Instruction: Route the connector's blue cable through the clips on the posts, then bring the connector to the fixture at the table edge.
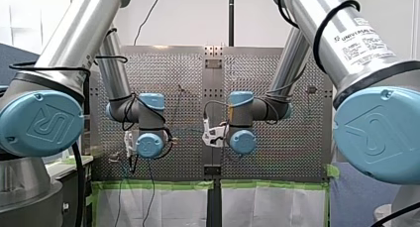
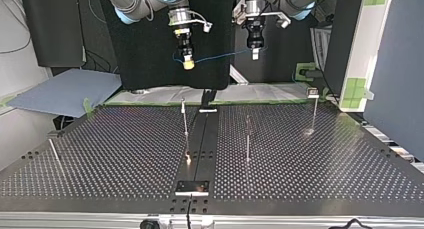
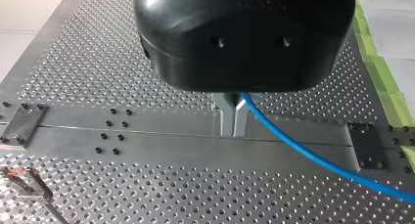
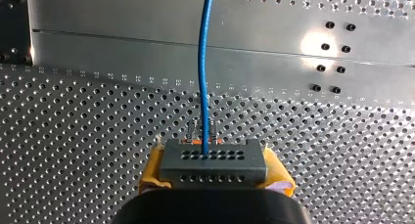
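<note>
Perforated table [image 2: 100, 159]: centre rail running near to far, with a bolted plate [image 2: 192, 187] at its near end in the top view.

Our left arm [image 1: 64, 43] and right arm [image 1: 346, 33] both reach over the far side. The right arm's tube has a label [image 1: 364, 42] reading UNIVERSAL ROBOTS; we can't read the small print. The blue joint caps [image 1: 39, 123] carry the UR logo.

Left gripper [image 3: 234, 121]: black body, metal fingers pinched together on the blue cable [image 3: 318, 158], which leaves them sideways over the rail.

Right gripper [image 4: 215, 174]: yellow pads [image 4: 152, 168] clamped on the connector [image 4: 213, 159].

We see four upright posts in the top view: one by the rail [image 2: 185, 121], one right of it and nearer [image 2: 247, 139], one far right [image 2: 314, 111], one far left.

The connector is a grey block with two rows of holes. It's held in the air beyond the table's far edge, left of centre in the top view. The cable exits its face and sags between the two grippers, well apart from the posts.
</note>
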